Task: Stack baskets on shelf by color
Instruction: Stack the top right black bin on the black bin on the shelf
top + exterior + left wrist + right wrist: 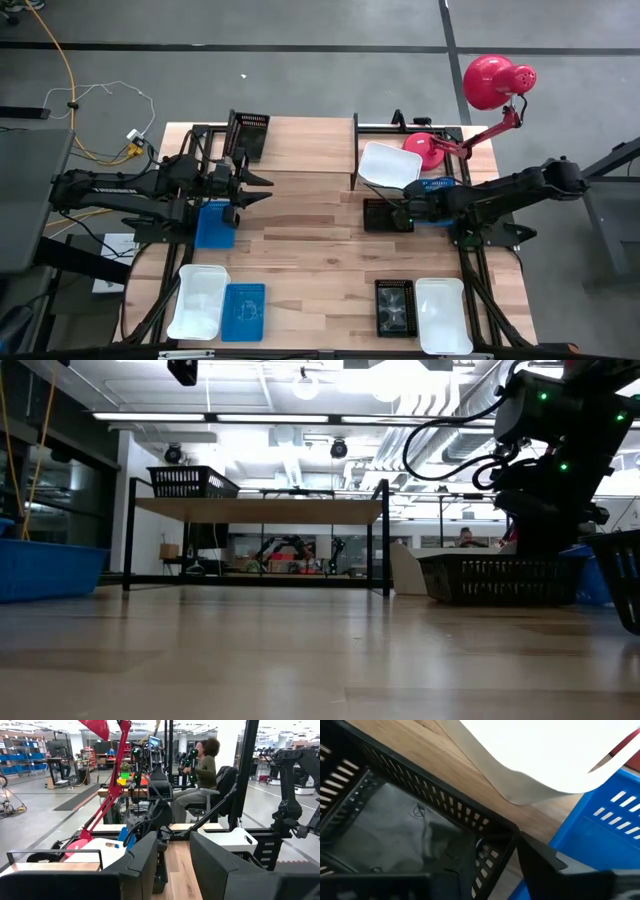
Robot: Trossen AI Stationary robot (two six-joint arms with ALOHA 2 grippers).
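The right end effector [402,212] is lowered at the rim of a black basket [382,215] beside the shelf [300,145]; its grip cannot be told. The left end effector [262,190] is held apart over the surface [320,250].

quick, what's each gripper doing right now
left gripper: open, empty, above the blue basket.
right gripper: at the black basket rim; grip cannot be told.

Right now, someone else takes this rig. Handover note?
Left gripper: fingers open, empty, in front of the low light-wood shelf.
Right gripper: at the rim of a small black perforated plastic basket right of the shelf; grip unclear.
Done: one black basket on shelf.
Left, all off the shelf: blue basket under left arm; white basket and blue basket near left; black basket and white basket near right; tilted white basket and blue basket by the right arm.
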